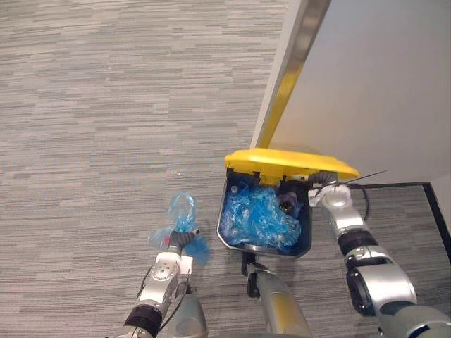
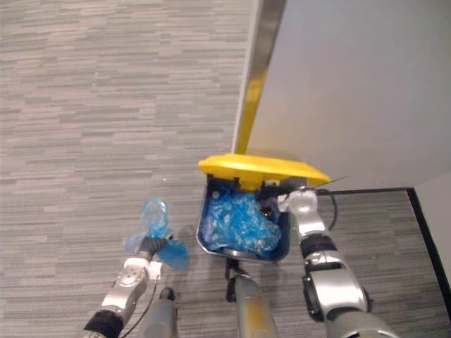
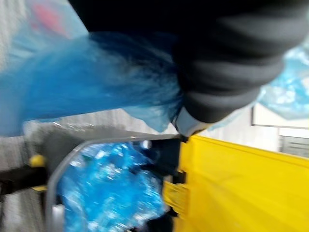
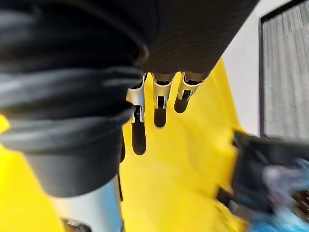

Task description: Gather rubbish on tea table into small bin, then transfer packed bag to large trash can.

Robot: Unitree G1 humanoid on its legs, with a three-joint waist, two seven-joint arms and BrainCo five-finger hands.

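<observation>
Hanging bunched from the left hand (image 1: 176, 240), the blue bag (image 1: 182, 211) sits over the grey carpet (image 1: 99, 105). It is just beside the trash can's left wall and not inside it. The bag's thin plastic fans out above and to both sides of the hand. The fingers look curled tight round the gathered neck, though the plastic covers most of them, so that is a best read. The left wrist view shows the same blue film (image 3: 72, 87) spread past the dark cover, with the open can beyond it.

The trash can (image 1: 227, 239) is dark grey, with its yellow lid (image 1: 282, 163) raised and tilted back. Crumpled blue plastic (image 1: 261, 218) fills most of the can, with a few dark bits near the right rear corner.

The right hand (image 1: 323, 189) reaches in at the lid's right end, under its edge. In the right wrist view its fingers (image 4: 160, 101) are straight and side by side with narrow gaps. Their dark tips lie flat against the lid's yellow surface and curl round nothing.

The can stands against the corner of a pale wall (image 1: 380, 84). A yellow and metal strip (image 1: 282, 105) runs up the wall's edge behind the lid. A dark line borders the floor to the right of the can.
</observation>
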